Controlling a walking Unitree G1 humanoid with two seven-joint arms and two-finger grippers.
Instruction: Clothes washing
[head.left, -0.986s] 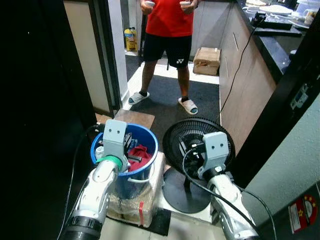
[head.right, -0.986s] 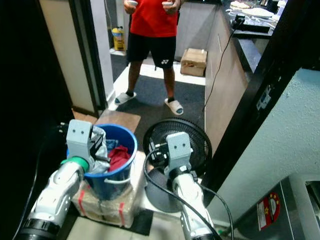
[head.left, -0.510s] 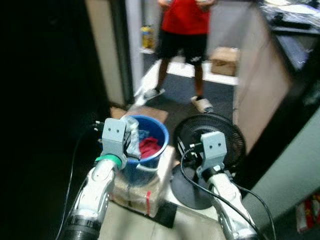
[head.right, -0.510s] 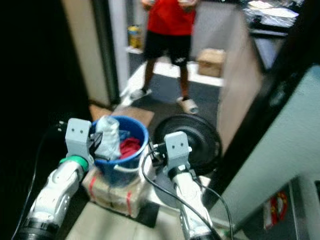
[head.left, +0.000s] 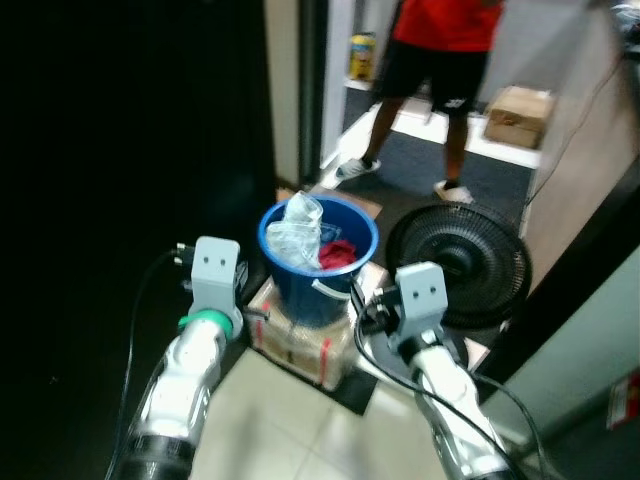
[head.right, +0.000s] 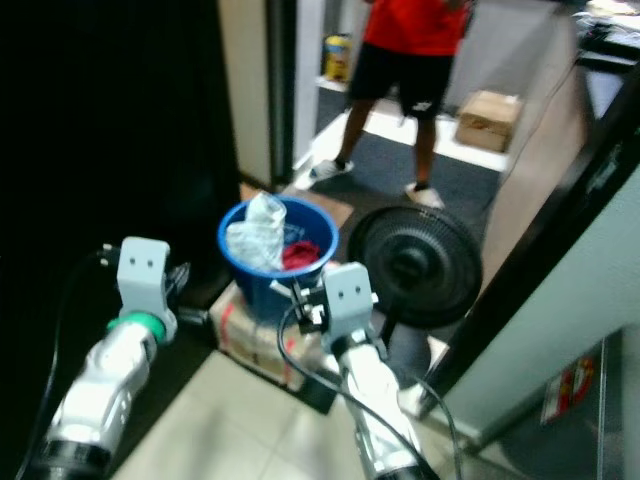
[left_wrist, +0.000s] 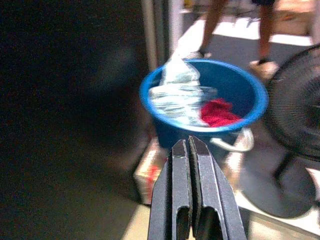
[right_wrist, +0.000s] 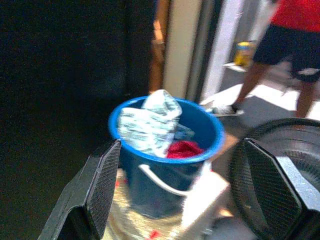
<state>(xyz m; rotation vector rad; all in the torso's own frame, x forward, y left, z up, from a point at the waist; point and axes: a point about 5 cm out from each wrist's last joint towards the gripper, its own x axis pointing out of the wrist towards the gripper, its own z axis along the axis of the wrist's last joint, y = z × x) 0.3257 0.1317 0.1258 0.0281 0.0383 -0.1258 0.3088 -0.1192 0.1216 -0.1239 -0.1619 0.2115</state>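
Dark doorway on the left, frames blurry. L gripper (left_wrist: 190, 150) pinched closed, holding nothing, aimed at bucket (head.left: 300, 285) from just short of it. Bucket sits on a wrapped box (head.left: 300, 340); pale cloth (head.left: 297, 230) piled over the rim, red cloth (head.left: 340, 255) beside it inside. R gripper (right_wrist: 175, 180) spread wide, empty, bucket between its fingers further off. Fan (head.left: 460, 265) right of bucket; person (head.left: 445, 60) stands behind. Step: prob backing away from bucket. Next: move further back, leave pale cloth in bucket.

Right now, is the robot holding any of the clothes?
No. The left end effector is shut on nothing, and the right end effector is open. The clothes lie in the blue bucket.
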